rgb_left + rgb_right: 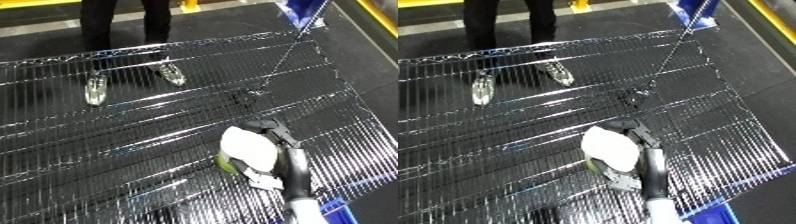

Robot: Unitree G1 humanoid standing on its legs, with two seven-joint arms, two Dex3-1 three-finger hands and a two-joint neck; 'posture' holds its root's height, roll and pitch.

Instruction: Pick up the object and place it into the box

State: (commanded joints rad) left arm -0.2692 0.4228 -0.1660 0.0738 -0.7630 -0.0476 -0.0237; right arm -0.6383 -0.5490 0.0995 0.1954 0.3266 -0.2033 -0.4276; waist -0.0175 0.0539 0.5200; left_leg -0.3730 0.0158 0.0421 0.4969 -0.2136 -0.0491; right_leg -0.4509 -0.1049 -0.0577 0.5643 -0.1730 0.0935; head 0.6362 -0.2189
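white and rounded, the object (pixel 247 148) sits in the right hand (pixel 266 131), above the wire rack (pixel 133 130), with a yellow-green edge showing at its lower side. black fingers curl over its top and side, so the hand is wrapped round it rather than spread. pickup looks done; the drop into the bin is left. a blue corner (pixel 336 209) at the lower right may be that bin, but that's unclear. left hand isn't visible.
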